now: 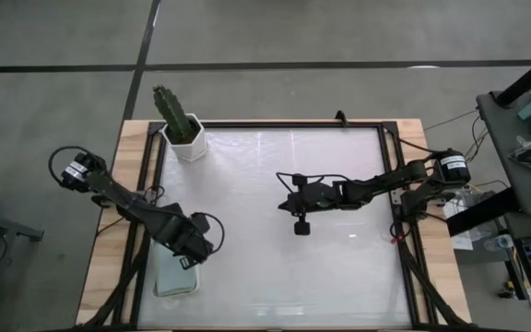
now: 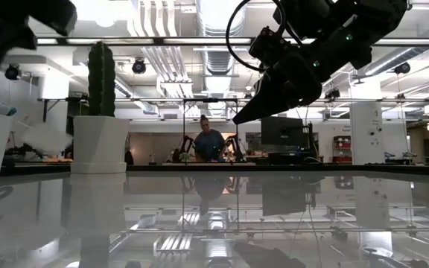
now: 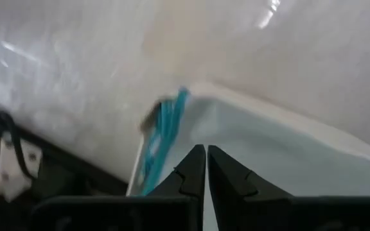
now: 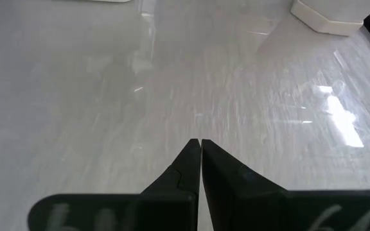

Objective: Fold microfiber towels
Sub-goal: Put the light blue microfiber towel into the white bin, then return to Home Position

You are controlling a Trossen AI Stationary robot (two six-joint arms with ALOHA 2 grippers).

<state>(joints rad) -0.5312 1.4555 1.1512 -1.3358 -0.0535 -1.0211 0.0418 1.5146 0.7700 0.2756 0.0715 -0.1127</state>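
Two hands apart, left hand over tray, teal towel half-hidden

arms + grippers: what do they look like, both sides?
Both arms black, jointed, with looped black cables along them. Left gripper and right gripper: two flat black fingers tapering to points. Right arm has a black round cap at its base.
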